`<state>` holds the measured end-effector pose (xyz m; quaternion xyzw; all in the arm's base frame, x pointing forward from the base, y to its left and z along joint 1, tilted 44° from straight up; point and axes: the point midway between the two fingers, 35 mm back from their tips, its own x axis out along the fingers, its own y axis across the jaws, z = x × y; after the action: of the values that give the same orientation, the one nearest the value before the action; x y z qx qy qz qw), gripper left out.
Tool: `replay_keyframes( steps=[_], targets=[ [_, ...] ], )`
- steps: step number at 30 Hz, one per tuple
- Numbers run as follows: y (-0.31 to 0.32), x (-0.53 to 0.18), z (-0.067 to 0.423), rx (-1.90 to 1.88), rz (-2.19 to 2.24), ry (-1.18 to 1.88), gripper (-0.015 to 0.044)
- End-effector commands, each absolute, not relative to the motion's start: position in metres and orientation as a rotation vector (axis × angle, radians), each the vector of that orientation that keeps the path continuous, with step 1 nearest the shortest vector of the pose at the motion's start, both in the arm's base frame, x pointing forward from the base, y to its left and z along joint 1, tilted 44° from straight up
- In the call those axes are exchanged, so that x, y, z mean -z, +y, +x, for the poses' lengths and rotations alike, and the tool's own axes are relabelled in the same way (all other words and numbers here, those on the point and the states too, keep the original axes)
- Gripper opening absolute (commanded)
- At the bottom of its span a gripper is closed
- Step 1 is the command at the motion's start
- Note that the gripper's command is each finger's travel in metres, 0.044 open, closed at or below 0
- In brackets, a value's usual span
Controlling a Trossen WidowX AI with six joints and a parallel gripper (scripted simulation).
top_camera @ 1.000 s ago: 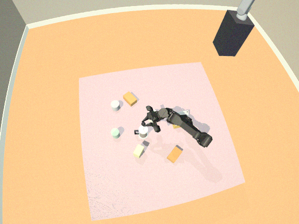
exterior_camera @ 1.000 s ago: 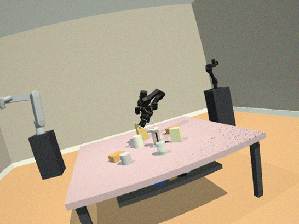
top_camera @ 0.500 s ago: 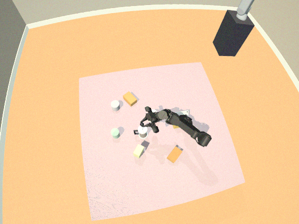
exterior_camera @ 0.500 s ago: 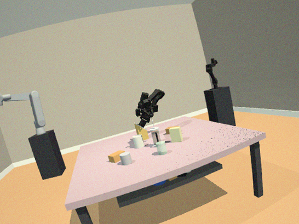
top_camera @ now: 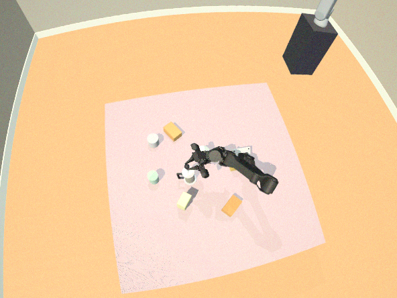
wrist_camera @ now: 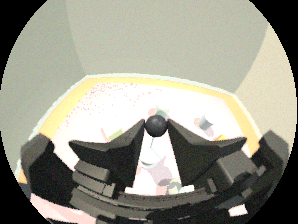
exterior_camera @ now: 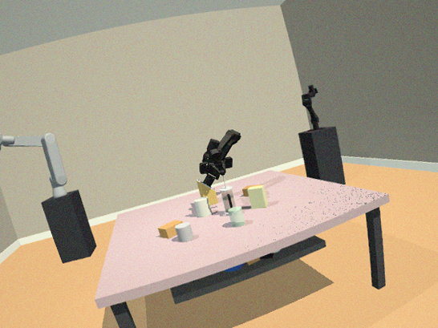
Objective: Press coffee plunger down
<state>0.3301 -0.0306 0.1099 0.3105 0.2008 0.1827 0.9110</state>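
So the hand (wrist_camera: pixel 157 137) is clamped on the plunger knob (wrist_camera: pixel 157 124), that dark ball pinched between the fingers in the wrist view. The press (top_camera: pixel 190 176) sits upright near the middle of the pink tabletop (top_camera: pixel 268 215), rod sticking up into the hand. From above, a mint cup (top_camera: pixel 153 176) is at its 9 o'clock, a pale block (top_camera: pixel 184 201) close by at 6, and an orange block (top_camera: pixel 231 205) around 4.
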Motion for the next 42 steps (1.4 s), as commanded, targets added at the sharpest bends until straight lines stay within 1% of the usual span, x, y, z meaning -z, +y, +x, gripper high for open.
replay_keyframes(
  steps=[1, 20, 42],
  targets=[
    [-0.011, -0.085, 0.322, -0.397, 0.683, 0.487, 0.0121],
    [0.010, -0.068, 0.332, -0.400, 0.691, 0.477, 0.0121],
    [0.009, -0.069, 0.345, -0.401, 0.691, 0.475, 0.0121]
  ],
)
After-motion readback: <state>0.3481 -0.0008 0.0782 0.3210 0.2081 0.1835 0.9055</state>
